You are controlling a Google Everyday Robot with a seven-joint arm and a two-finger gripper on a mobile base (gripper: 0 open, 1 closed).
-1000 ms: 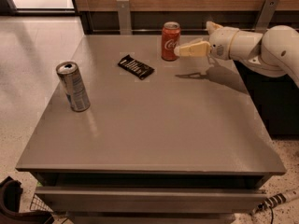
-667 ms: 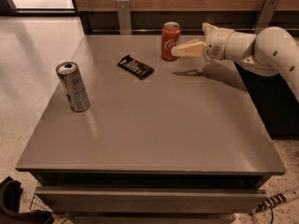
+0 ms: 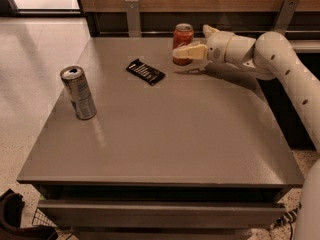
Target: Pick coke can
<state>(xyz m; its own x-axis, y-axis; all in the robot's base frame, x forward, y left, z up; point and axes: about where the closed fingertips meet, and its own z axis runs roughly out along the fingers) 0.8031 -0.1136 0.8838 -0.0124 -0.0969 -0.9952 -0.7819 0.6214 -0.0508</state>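
The coke can (image 3: pixel 183 35), red with a silver top, stands upright at the back edge of the grey table (image 3: pixel 175 134), right of centre. My gripper (image 3: pixel 182 50) reaches in from the right and is open at the can. Its near finger (image 3: pixel 191 52) lies across the front of the can's lower half. The far finger shows to the right of the can. The can stands on the table.
A taller silver-and-blue slim can (image 3: pixel 79 93) stands at the table's left. A black flat packet (image 3: pixel 145 71) lies left of the coke can. My white arm (image 3: pixel 280 59) spans the table's right back corner. A wood-panelled wall with metal brackets (image 3: pixel 132 16) runs behind the table.
My gripper has moved left toward the coke can, from beside it to overlapping its front. The cans and the packet have not moved.
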